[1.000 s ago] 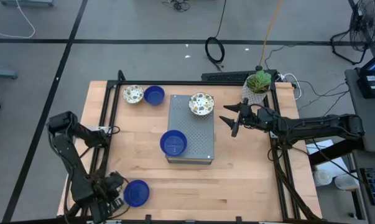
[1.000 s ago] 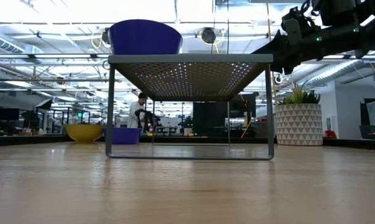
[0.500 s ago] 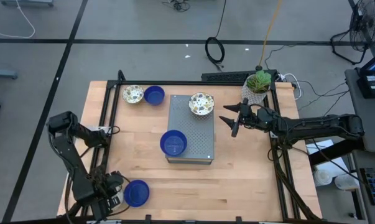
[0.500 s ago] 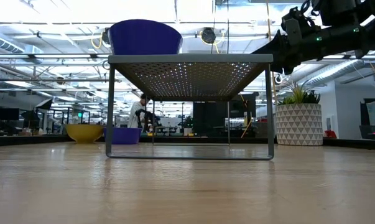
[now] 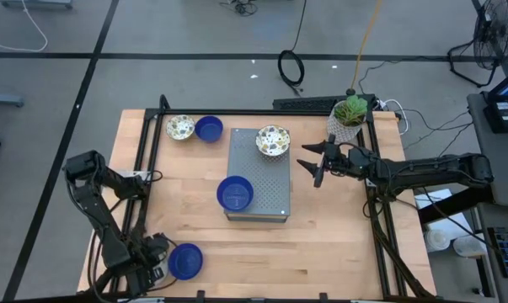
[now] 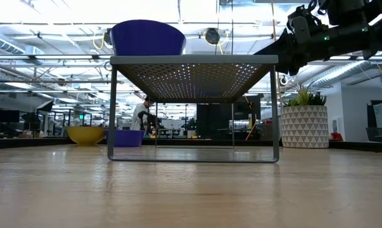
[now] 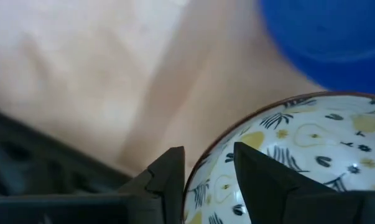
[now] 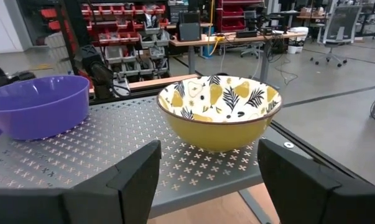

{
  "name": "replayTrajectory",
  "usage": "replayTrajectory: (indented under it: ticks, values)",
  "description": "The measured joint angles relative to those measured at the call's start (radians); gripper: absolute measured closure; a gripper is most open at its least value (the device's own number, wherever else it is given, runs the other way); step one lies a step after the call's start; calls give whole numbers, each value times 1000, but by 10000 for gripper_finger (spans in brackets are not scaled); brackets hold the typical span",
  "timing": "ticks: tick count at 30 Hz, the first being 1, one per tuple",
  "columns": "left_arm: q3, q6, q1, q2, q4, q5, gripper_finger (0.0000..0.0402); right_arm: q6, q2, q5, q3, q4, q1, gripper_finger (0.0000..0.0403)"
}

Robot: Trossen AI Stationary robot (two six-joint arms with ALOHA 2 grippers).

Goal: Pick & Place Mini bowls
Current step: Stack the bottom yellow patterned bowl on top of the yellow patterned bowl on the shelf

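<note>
Patterned cream ceramic mini bowl [image 7: 311, 155]: rim between open left gripper [image 7: 209, 177] fingers at near table corner, beside glossy blue bowl [image 5: 185, 260]. Right gripper [image 8: 206, 180] partly open, empty, facing yellow-sided patterned bowl [image 8: 219, 111] on perforated grey metal stand [image 5: 275, 189].

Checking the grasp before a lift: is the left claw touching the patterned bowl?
Not touching yet. In the left wrist view, the left claw straddles the patterned bowl's rim, fingers open on either side.

1. A wooden table [image 5: 329, 227] is carrying a grey perforated metal stand [image 5: 259, 178] at its middle.
2. A patterned bowl [image 5: 180, 128] and a blue bowl [image 5: 208, 129] are sitting touching near the far edge.
3. Another blue bowl [image 5: 186, 261] is sitting near the front-left corner.
4. A potted plant [image 5: 349, 115] is standing at the far right.
</note>
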Motion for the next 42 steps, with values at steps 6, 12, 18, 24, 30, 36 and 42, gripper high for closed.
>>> replayTrajectory:
  ticks: [6,12,18,24,30,36,42]
  values:
    - [0,-21,0,0,83,-70,261,0,0,0,0,0,0,149]
    - [0,-81,11,0,84,-149,261,0,0,1,0,0,0,149]
    - [0,-53,10,0,87,-131,261,-4,0,1,0,0,0,149]
    - [0,-9,10,0,100,-80,280,-4,0,1,0,-1,0,149]
    - [3,-3,8,-1,81,-78,357,-4,0,2,0,-7,0,149]
    - [6,-79,10,-5,62,-150,379,-5,0,2,0,-8,0,149]
    - [3,-102,10,-2,48,-117,368,-4,0,2,0,-9,0,149]
